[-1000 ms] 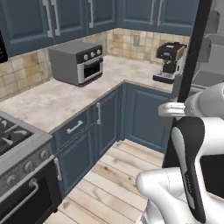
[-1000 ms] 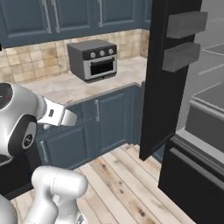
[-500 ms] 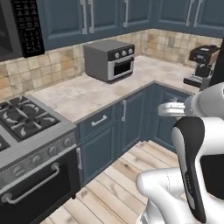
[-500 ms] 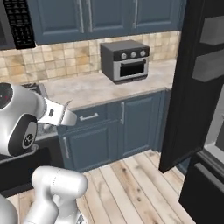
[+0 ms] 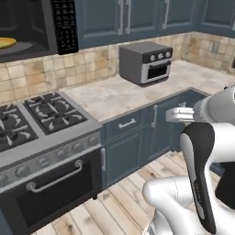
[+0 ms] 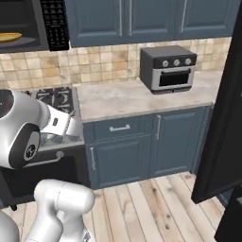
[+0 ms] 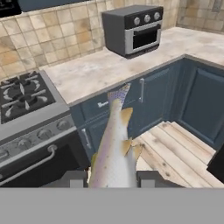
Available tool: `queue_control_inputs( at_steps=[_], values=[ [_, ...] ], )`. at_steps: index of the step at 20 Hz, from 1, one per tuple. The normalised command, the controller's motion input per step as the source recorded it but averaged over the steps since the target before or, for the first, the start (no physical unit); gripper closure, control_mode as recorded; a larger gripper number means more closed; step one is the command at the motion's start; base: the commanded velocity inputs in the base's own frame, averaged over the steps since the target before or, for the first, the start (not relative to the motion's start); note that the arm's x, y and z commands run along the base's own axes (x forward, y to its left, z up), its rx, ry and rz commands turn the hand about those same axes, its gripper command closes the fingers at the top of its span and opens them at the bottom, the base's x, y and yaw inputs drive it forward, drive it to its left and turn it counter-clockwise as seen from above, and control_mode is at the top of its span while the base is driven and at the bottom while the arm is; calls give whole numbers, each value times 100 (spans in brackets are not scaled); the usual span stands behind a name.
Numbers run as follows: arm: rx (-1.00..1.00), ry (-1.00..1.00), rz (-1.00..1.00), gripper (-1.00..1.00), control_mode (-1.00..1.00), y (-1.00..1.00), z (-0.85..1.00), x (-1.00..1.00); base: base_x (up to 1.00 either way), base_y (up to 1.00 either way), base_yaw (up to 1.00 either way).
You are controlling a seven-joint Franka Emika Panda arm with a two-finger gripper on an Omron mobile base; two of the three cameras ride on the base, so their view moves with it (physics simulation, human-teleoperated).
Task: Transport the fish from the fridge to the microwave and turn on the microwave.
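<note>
In the hand view the fish [image 7: 114,144], pale grey with yellowish fins, sticks out lengthwise from my gripper [image 7: 111,179], tail pointing at the counter front. The gripper is shut on its head end, with dark fingertips [image 7: 72,178] pressed to either side. The microwave [image 5: 64,25] hangs above the stove at the upper left. Its door is open, showing the keypad and a grey interior [image 6: 19,23] with a yellow item on the tray. The fridge's black door [image 6: 224,118] stands open at the right edge of the right base view.
A grey toaster oven [image 5: 146,63] sits on the marble counter [image 5: 105,96] against the tiled wall. A gas stove [image 5: 27,119] with an oven below is under the microwave. Dark blue cabinets [image 6: 127,146] front the counter. Wooden floor [image 6: 142,208] lies between me and them.
The base has turned left, so the whole scene slid right. The stove and the microwave came into view and the fridge door moved to the right edge. The fish stays in the gripper.
</note>
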Motion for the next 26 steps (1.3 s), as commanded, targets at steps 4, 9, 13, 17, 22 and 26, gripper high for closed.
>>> queue_control_inputs(
  at_steps=[4, 9, 13, 17, 22, 26],
  values=[
    [0, 0, 0, 100, 100, 0, 0, 0, 9, 22, 36],
    [0, 0, 0, 100, 100, 0, 0, 0, 8, 17, 36],
    [0, 0, 0, 100, 100, 0, 0, 0, 10, 16, 36],
    [0, 0, 0, 100, 100, 0, 0, 0, 15, 17, 35],
    [0, 0, 0, 100, 100, 0, 0, 0, 35, 17, 28],
    [0, 0, 0, 100, 100, 0, 0, 0, 56, 24, 16]
  ],
)
